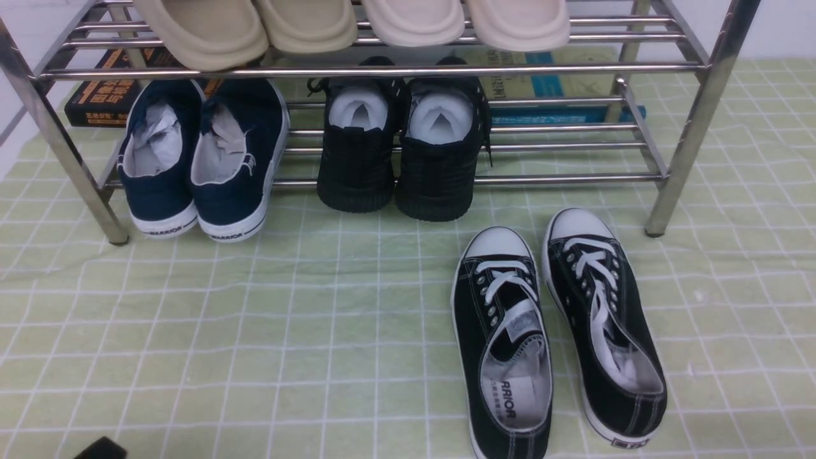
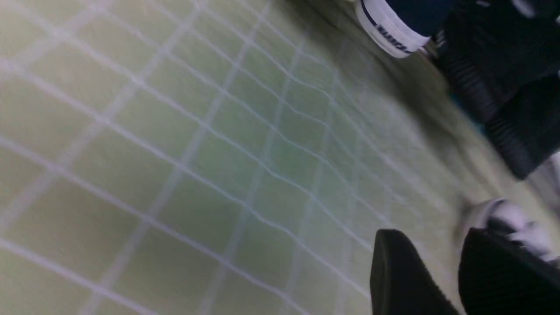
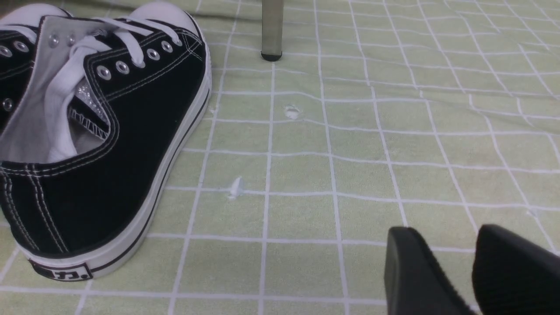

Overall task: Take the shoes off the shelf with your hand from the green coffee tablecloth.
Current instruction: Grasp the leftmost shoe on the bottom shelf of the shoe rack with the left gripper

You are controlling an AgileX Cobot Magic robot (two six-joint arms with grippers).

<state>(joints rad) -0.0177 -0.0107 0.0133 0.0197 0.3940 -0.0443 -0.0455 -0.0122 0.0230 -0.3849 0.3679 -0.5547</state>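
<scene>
1. Pale green checked cloth (image 1: 255, 331) covers the surface in front of the shelf (image 1: 382, 70), slightly wrinkled and bare before the shelf's left half.
2. Nearest the robot, the left pincer (image 2: 431, 238) hangs low over that cloth with its fingers spread and nothing between them. Its view is blurred. The right pincer (image 3: 442, 236) is likewise parted and empty, out in front of the shelf's right front leg.
3. A black lace-up pair (image 1: 554, 331) lies on the cloth before the shelf's right half; it is not the target.
4. The navy shoes (image 1: 204, 159) sit at the left end of the shelf's lower tier, heels jutting past its front rail, the two touching side by side.
5. Just right of them on the same tier is a black knit pair (image 1: 398, 159); beige slippers (image 1: 350, 22) fill the upper tier.
6. My reading: the reach has barely begun, and the left arm is the natural one for it.
7. Come in heel-on and low, below the upper tier's front bar and clear of the shelf's left front leg.
8. Pinch one heel wall, one finger inside the opening. The canvas is soft and paper-stuffed, so grip firmly.
9. Draw the shoe straight out from the shelf before lifting; a sideways pull risks dragging its twin.
</scene>
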